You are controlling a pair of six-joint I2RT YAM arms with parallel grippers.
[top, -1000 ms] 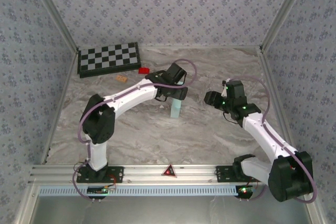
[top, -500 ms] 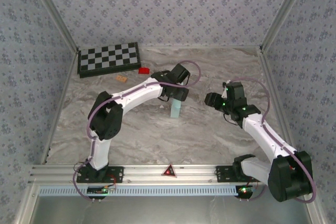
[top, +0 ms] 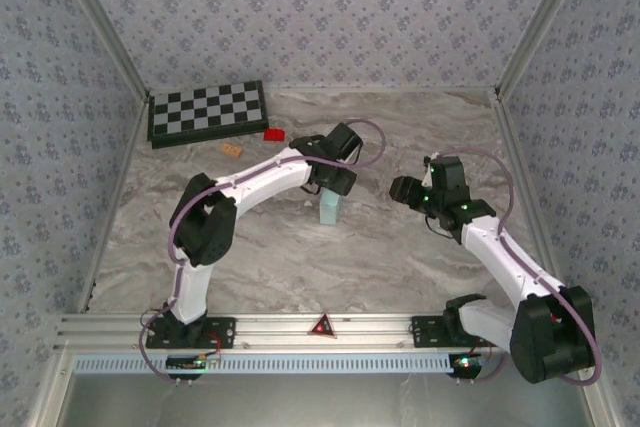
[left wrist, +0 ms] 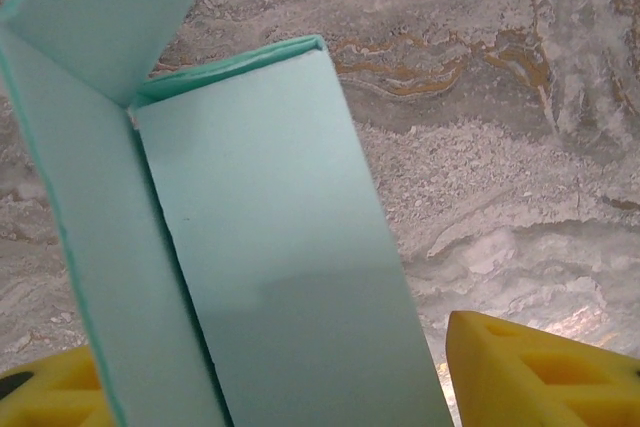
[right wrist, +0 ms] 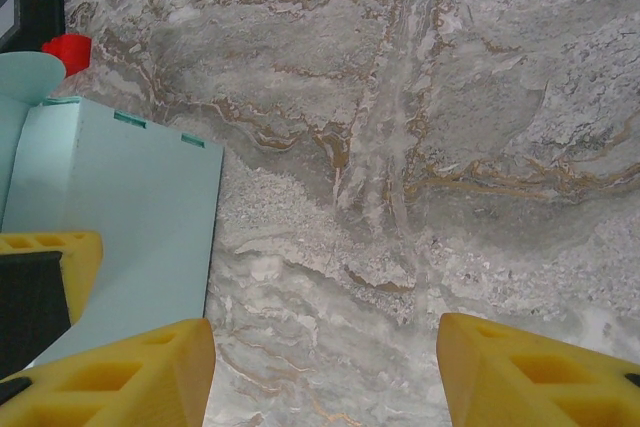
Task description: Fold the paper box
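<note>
The paper box (top: 331, 209), pale blue, stands on end mid-table, leaning slightly. My left gripper (top: 337, 185) holds its upper end from above. In the left wrist view the box (left wrist: 270, 247) runs between the yellow fingers (left wrist: 540, 367), with an open flap at its far end; the left gripper (left wrist: 290, 387) is part open across its width. My right gripper (top: 400, 189) hovers to the right of the box, apart from it. In the right wrist view the box (right wrist: 120, 207) is at the left, and the right gripper (right wrist: 325, 367) is open over bare marble.
A black-and-white checkerboard (top: 207, 112) lies at the back left. Beside it are a small red block (top: 273, 133) and a tan piece (top: 232, 148). The red block (right wrist: 68, 49) also shows beyond the box. Patterned walls enclose the table on three sides.
The left arm has swung its elbow to the right and shifted slightly, and the box's foot has slid a little left so it leans. The right arm has barely moved.
</note>
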